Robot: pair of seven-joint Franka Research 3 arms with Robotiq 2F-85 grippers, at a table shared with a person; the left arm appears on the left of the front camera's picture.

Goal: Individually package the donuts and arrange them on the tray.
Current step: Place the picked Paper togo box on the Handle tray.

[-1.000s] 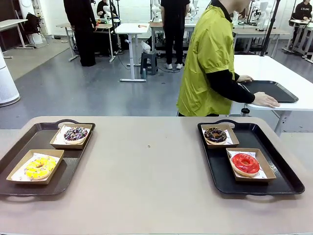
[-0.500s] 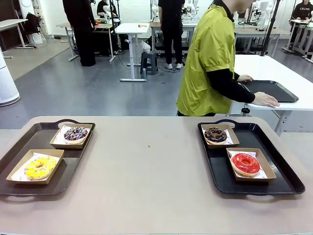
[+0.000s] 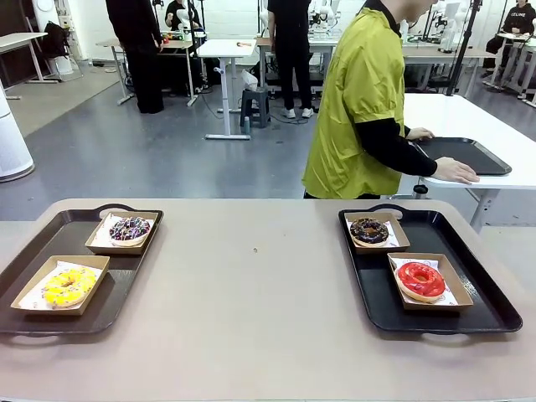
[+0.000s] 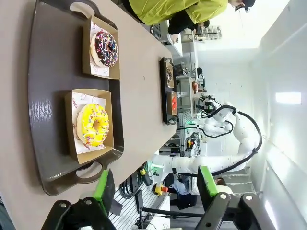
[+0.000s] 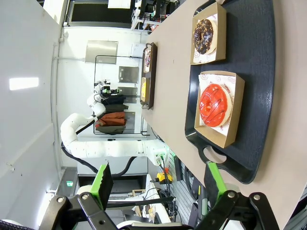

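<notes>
Each of the four donuts sits in its own paper-lined brown cardboard box. On the brown tray (image 3: 33, 251) at the left lie the sprinkled donut (image 3: 129, 229) and the yellow donut (image 3: 67, 286). The black tray (image 3: 486, 289) at the right carries the chocolate donut (image 3: 368, 230) and the red donut (image 3: 420, 279). My left gripper (image 4: 154, 184) hangs open off the left tray's near end, with neither donut below it. My right gripper (image 5: 159, 181) is open off the right tray's near end, over neither donut.
A person in a yellow-green top (image 3: 360, 109) stands beyond the far edge, turned to a white side table with both hands on another black tray (image 3: 465, 155). Bare tan tabletop (image 3: 251, 285) stretches between the two trays.
</notes>
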